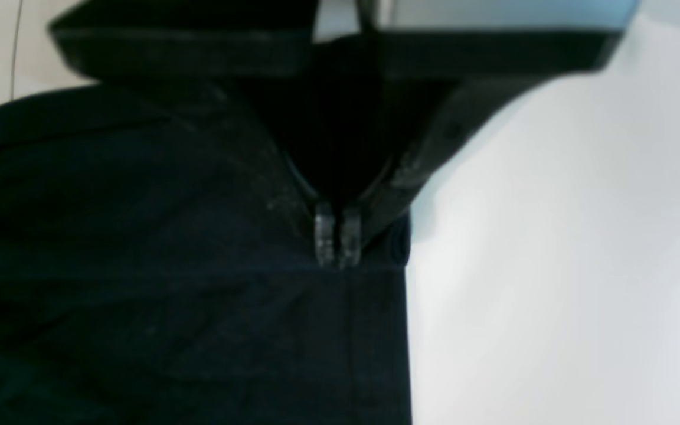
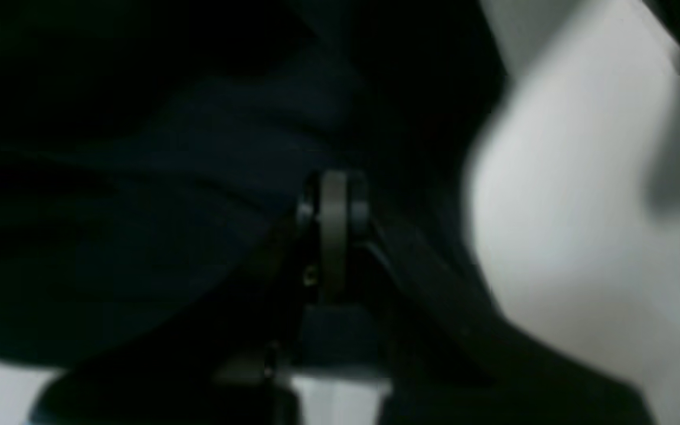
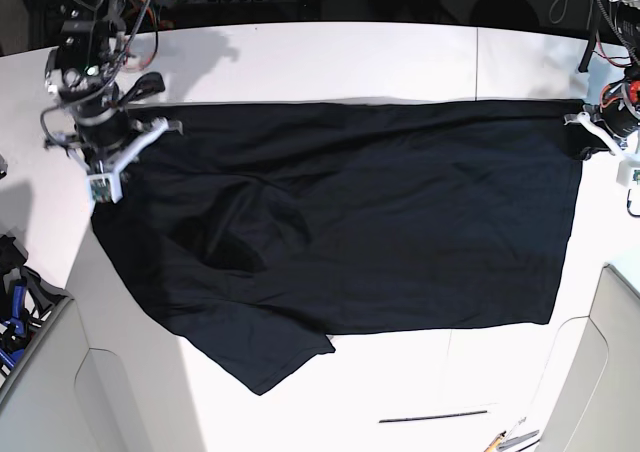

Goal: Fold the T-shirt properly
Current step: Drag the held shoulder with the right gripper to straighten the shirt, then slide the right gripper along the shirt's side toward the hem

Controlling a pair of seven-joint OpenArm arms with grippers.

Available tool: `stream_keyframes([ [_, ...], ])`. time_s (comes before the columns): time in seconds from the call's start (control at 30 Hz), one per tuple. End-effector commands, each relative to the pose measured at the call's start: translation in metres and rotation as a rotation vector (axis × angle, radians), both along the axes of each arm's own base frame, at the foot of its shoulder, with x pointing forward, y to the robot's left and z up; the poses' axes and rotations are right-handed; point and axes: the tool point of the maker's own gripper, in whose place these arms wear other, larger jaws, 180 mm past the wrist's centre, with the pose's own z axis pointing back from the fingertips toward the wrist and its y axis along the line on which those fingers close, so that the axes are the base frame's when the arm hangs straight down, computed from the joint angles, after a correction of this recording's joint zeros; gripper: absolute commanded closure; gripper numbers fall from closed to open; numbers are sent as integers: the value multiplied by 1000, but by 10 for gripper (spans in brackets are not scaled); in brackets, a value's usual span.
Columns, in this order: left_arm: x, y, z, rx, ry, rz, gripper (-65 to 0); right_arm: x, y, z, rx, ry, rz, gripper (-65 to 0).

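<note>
At the far corners of the spread cloth, both grippers are raised above the white table (image 3: 330,52). The T-shirt (image 3: 380,222) lies mostly flat across the table between the two arms, black and matte, with one sleeve jutting out toward the near edge and a rumpled hollow in the fabric a little inward of the right gripper.

Left gripper (image 1: 336,242): in the left wrist view the two clear fingertips (image 1: 323,236) are pressed together with no gap showing, right at a stitched hem line of the T-shirt near its straight side edge. Dark fabric fills everything to one side of the tips; bare table lies just beside them on the other. Cloth is bunched against the tips, so the jaws read as clamped on the shirt's corner. In the base view this gripper sits at the shirt's far corner, at the table's edge.

Right gripper (image 2: 334,230): the right wrist view is blurred and dark. The jaws appear drawn fully together, a narrow pale strip standing between the dark finger bodies. Black fabric surrounds the tips above and to one side, bare table on the other. Closed on the shirt, as best the blur allows. In the base view it is at the opposite far corner, where the cloth edge is pulled up slightly beneath it.
</note>
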Motion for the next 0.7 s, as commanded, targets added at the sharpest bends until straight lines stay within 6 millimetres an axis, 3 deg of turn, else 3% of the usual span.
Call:
stream_keyframes([
  [0.0, 4, 4, 7, 32, -9, -19, 0, 2, -10, 6, -41, -37, -20, 0],
  [0.3, -18, -9, -16, 49, 94, -78, 0, -39, -18, -72, -14, 203, -61, 0],
  [0.43, -33, -9, -24, 48, 133, -79, 0, -52, -18, -78, 12, 238, -66, 0],
  [0.67, -67, -4, -29, -27, 154, -11, 0, -87, -27, -68, -24, 286, -40, 0],
])
